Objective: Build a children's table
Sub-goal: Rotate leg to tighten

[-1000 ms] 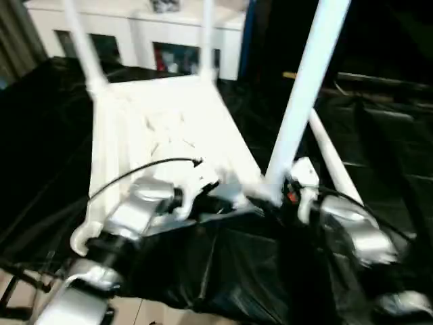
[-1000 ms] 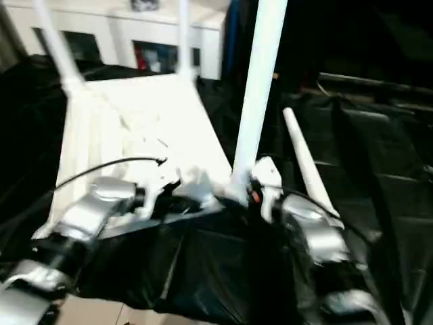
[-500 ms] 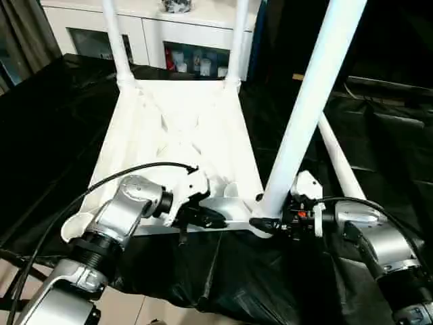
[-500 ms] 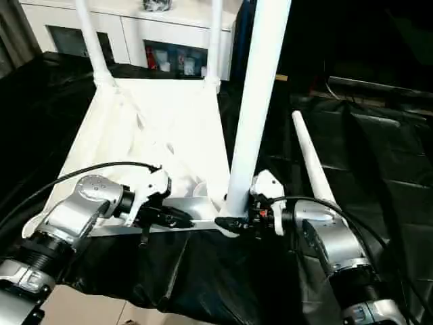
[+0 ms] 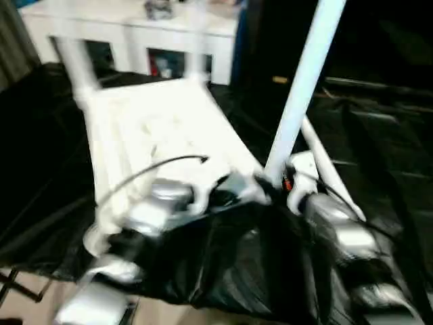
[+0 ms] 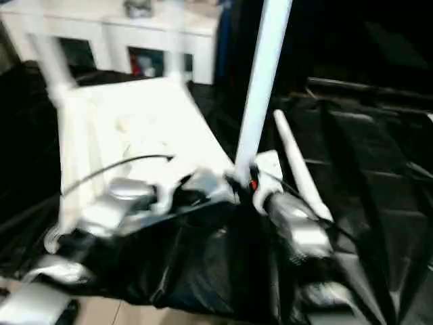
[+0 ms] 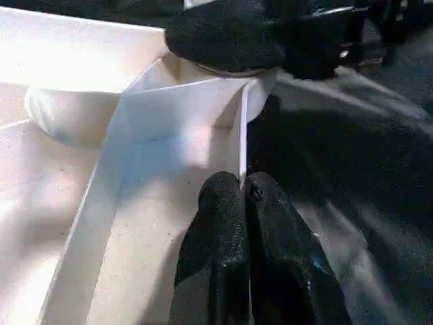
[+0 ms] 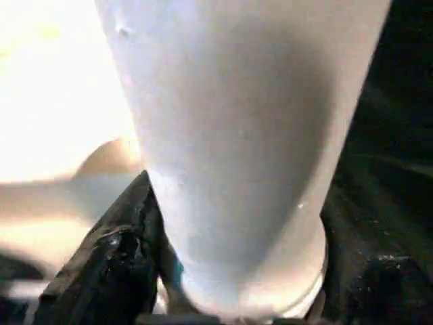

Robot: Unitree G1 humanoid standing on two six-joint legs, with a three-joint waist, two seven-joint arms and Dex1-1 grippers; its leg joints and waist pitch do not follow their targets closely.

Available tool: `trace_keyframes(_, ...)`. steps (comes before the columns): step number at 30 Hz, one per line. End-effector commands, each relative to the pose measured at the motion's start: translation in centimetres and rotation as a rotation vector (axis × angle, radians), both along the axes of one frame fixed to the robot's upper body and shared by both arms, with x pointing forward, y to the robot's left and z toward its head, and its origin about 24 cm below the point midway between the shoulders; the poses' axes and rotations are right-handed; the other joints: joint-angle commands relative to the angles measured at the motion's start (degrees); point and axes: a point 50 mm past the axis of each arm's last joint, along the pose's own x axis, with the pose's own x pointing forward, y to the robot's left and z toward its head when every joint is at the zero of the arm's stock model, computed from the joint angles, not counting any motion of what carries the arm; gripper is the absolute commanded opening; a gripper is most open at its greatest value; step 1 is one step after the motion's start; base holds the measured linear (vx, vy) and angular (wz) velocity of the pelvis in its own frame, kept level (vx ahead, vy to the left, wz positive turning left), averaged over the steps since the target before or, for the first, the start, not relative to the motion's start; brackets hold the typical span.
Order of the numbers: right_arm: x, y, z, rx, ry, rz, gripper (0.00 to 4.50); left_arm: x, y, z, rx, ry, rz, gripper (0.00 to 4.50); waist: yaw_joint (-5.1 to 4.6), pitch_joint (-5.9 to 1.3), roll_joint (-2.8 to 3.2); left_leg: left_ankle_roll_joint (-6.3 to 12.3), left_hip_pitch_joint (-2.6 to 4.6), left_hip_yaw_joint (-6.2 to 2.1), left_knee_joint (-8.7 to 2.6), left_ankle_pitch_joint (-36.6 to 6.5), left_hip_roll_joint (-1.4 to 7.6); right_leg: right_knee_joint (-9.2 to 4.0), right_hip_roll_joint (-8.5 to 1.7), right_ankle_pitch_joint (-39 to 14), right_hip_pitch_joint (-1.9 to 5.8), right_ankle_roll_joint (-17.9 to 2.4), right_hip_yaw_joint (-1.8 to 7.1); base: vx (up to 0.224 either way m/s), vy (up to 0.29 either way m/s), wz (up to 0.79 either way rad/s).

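While the tabletop [image 5: 159, 132] lies underside-up on the black sheet [image 5: 379, 142] covering the work surface, two legs stand in its far corner sockets: far left leg [image 5: 71, 61] and far right leg [image 5: 196, 40], both blurred. A third leg [image 5: 301, 88] rises steeply from the near right corner socket. A fourth leg [image 5: 325, 169] lies loose on the sheet just to the right of the tabletop.

Right gripper [image 8: 230, 271]: fingers clamped around the thick base of the third leg, one black finger [image 8: 108, 257] on each side of the tube, at the corner socket. Left gripper [image 7: 243, 203]: fingers pinched together over the thin upright rim wall at the tabletop's near edge, close to that same corner; the right gripper's black finger is visible beyond it.

Versus half a second earlier: the whole head view has shifted and smeared, so the camera has moved. Both grippers keep the same holds, on the rim and on the leg base. The third leg leans much as before.

White cabinet [image 5: 169, 40] with glass doors stands behind the work surface. No writing or labels legible anywhere.
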Motion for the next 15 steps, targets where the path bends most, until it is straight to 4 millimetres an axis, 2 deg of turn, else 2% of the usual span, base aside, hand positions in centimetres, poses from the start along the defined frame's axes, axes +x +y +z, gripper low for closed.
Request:
trace_keyframes(1,-0.7,4.2,-1.4,0.002,0.070,0.106,2.71,-0.8,-3.9,0.6,-0.066,0.003,-0.080,0.00,0.14,-2.65,-0.28,1.24,-0.48,-0.37,-4.42,-15.9,0.87,-5.61,-2.79,-25.3,2.11,-8.0,2.34,0.000,0.000,0.00)
trace_keyframes(4,-0.1,5.1,-0.7,-0.006,0.015,0.097,2.71,-0.8,-4.5,0.8,-0.069,-0.018,-0.086,0.00,0.12,-2.82,-0.33,1.98,-0.78,-0.19,-4.34,-13.9,0.95,-5.07,-2.75,-20.6,2.35,-9.3,2.46,0.000,0.000,0.00)
trace_keyframes(5,0.0,5.1,-0.5,-0.002,0.007,0.092,3.06,-0.8,-4.5,0.8,-0.068,-0.019,-0.090,0.00,0.21,-3.07,-0.31,2.81,-0.77,-0.02,-4.16,-11.9,0.96,-4.60,-2.74,-16.6,2.54,-10.6,2.60,0.000,0.000,0.00)
trace_keyframes(6,0.0,5.1,-0.3,0.018,-0.006,0.102,3.27,-0.9,-4.3,0.9,-0.067,-0.026,-0.105,0.00,0.27,-3.02,-0.39,3.11,-0.80,-0.01,-4.19,-11.3,0.98,-4.48,-2.70,-15.5,2.60,-11.0,2.58,0.000,0.000,0.00)
trace_keyframes(9,0.1,4.7,0.2,0.083,-0.031,0.148,3.50,-0.9,-3.6,0.8,-0.066,-0.031,-0.124,0.00,0.40,-3.12,-0.40,4.55,-0.90,0.13,-4.05,-9.7,0.95,-4.26,-2.79,-13.8,2.86,-11.9,2.59,0.000,0.000,0.00)
trace_keyframes(13,-0.2,3.4,0.4,0.027,-0.073,0.235,3.86,-1.2,-2.2,0.6,-0.051,-0.041,-0.179,0.00,0.51,-3.14,-0.31,5.39,-0.92,0.08,-4.01,-9.0,1.14,-4.10,-2.85,-12.5,2.97,-12.8,2.52,0.000,0.000,0.00)
trace_keyframes(15,-0.4,2.4,0.5,-0.016,-0.098,0.279,3.86,-1.5,-1.4,0.5,-0.044,-0.036,-0.220,0.00,0.41,-3.10,-0.15,5.67,-0.79,0.20,-3.99,-8.6,1.32,-3.96,-2.80,-11.0,2.82,-13.8,2.58,0.000,0.000,0.00)
